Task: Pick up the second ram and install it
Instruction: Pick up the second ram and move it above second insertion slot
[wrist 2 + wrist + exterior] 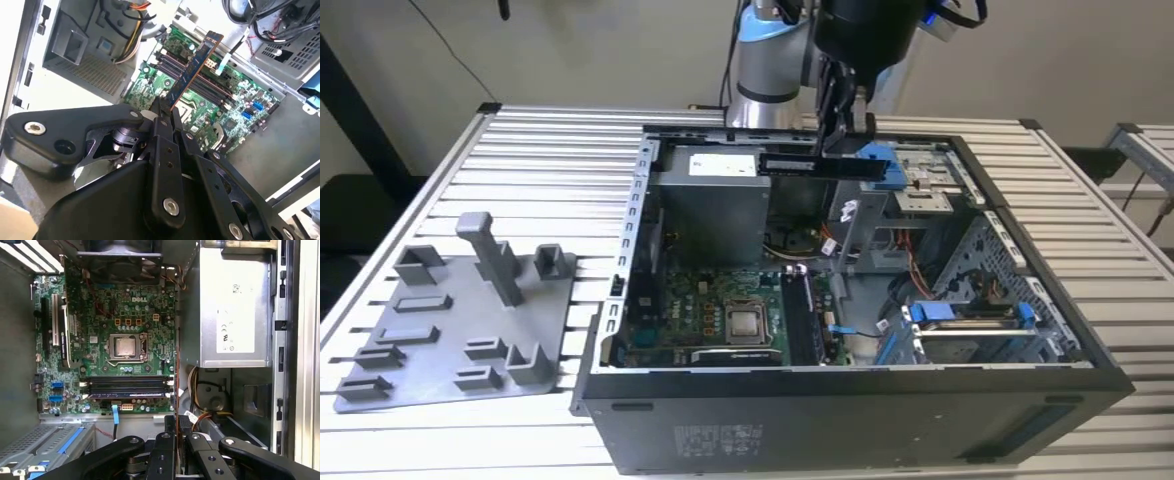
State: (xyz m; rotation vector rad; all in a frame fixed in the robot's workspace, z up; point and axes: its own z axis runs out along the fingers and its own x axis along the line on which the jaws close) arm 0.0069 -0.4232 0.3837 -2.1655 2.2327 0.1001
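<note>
The black claw (pixel 165 107) is clamped near the middle of the thin, flat, dark memory stick (pixel 196 67), one end of which juts out past the fingertips in the second wrist view. In the exterior view the claw (pixel 834 148) hangs over the far side of the open black computer case (pixel 854 420), holding the memory stick (pixel 821 165) level and clear of everything inside. Below it lies the green motherboard (pixel 100 340) with its row of long black memory slots (pixel 127 387); the memory stick is well apart from them. The computer case stands on the slatted metal tabletop (pixel 547 150), and a grey plastic tray with upright posts (pixel 460 310) sits near the tabletop's edge on the exterior view's left. The memory stick looks light and stiff but fragile. It is probably best held by its bare edges, off the chips and contacts, and pressed straight, since a skewed push could bend it.
</note>
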